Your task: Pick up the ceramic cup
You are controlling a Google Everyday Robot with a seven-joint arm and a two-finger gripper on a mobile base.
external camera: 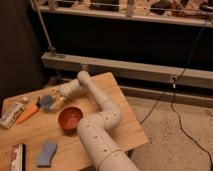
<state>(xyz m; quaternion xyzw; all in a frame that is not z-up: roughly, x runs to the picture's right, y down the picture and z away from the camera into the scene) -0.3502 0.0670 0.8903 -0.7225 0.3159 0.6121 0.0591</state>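
The ceramic cup is sitting on the left part of the wooden table, toward its far edge, and is showing its blue-grey inside. The gripper is reaching nearly level at the cup's right side, right against it. How wide it is standing, and whether it is gripping the cup, I cannot tell from this view.

The white arm is rising from the bottom edge, where it is being cut off. It is bending at an elbow and again near the table's far edge before angling toward the cup, and it is covering part of the table's middle.

A red-orange bowl is standing just in front of the cup, close beside the arm. Left of the cup, an orange object and a pale bottle are lying on their sides. Near the front edge a flat blue-grey pad is lying, with a dark narrow item beside it running out of view. A pale rail is running behind the table.
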